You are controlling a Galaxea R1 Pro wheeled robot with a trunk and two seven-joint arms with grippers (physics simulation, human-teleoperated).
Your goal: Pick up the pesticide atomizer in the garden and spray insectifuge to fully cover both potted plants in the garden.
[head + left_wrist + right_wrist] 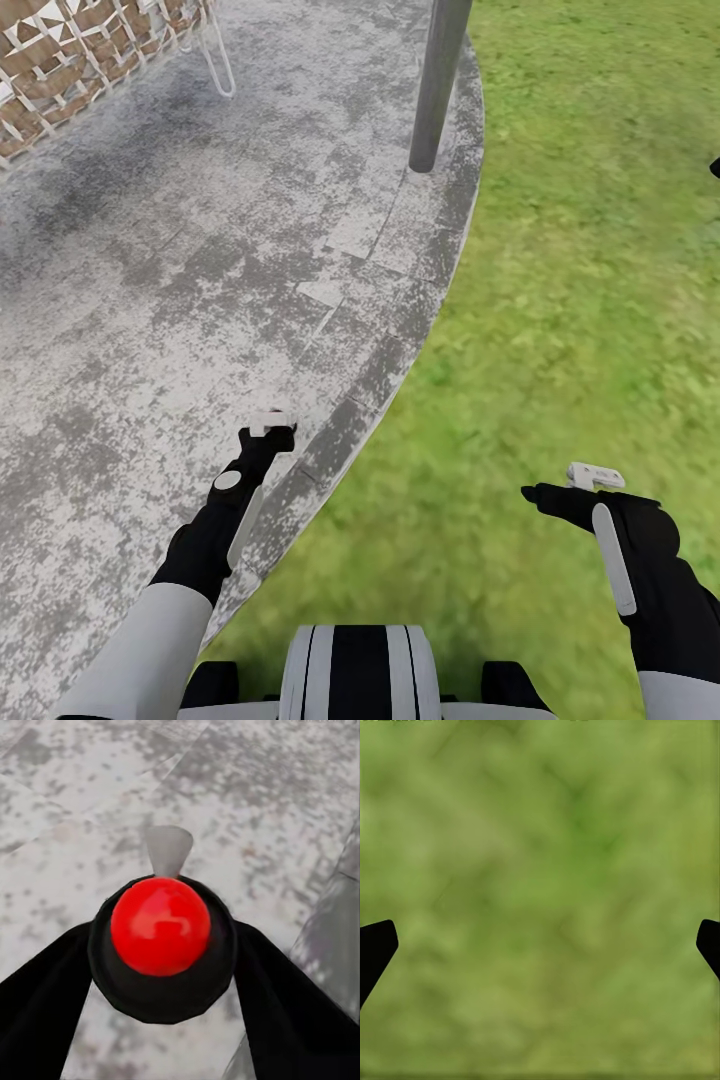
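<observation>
The pesticide atomizer is in my left gripper, and the potted plants are out of view. My left gripper (278,436) hovers over grey paving (180,280) near its curved edge. In the left wrist view its black fingers (45,997) draw together at a black round part holding a shiny red ball (160,926), with a small whitish cone (166,849) beyond it. Over the garden lawn (580,300), my right gripper (535,492) stands open with only grass (540,870) between its two fingertips (375,945).
A grey post (437,90) stands at the paving's far edge. Brown woven furniture (60,70) with a white metal leg (218,60) sits at the back left. The paving's curved border (400,350) runs diagonally from the post toward my base.
</observation>
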